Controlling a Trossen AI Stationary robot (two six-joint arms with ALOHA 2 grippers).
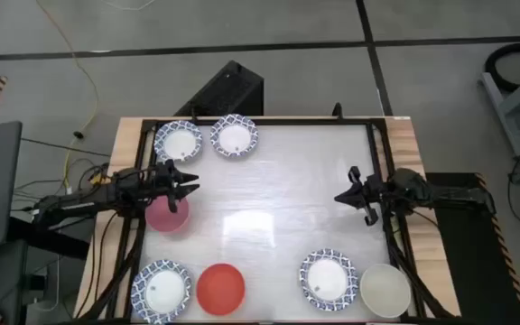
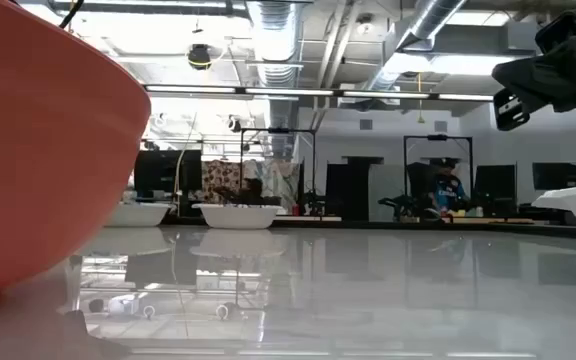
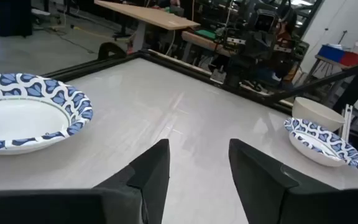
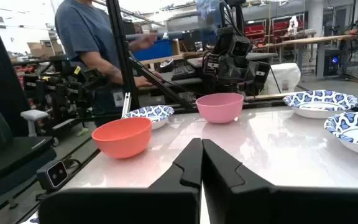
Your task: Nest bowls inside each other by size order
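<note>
**Seven bowls lie apart, none nested**

We see the table [image 1: 269, 194] with all the bowls separate. We count four blue-rimmed bowls: two side by side at the far left corner [image 1: 179, 143] and [image 1: 234, 137], one at the near left corner [image 1: 162, 290], and one toward the near right [image 1: 327, 277]. The cream bowl [image 1: 385, 289] sits just beside that last one, at the near right corner. The red bowl [image 1: 219, 288] sits just beside the near-left blue-rimmed one. The pink bowl [image 1: 167, 212] lies at the left side, between the far and near pairs.

Our left gripper [image 1: 188, 183] hangs over the far edge of the pink bowl, its fingers [image 3: 151, 171] parted with a clear gap and holding nothing. Our right gripper [image 1: 343, 197] waits at the right side of the table, well apart from any bowl, its fingers [image 4: 188, 165] pressed together and empty
</note>
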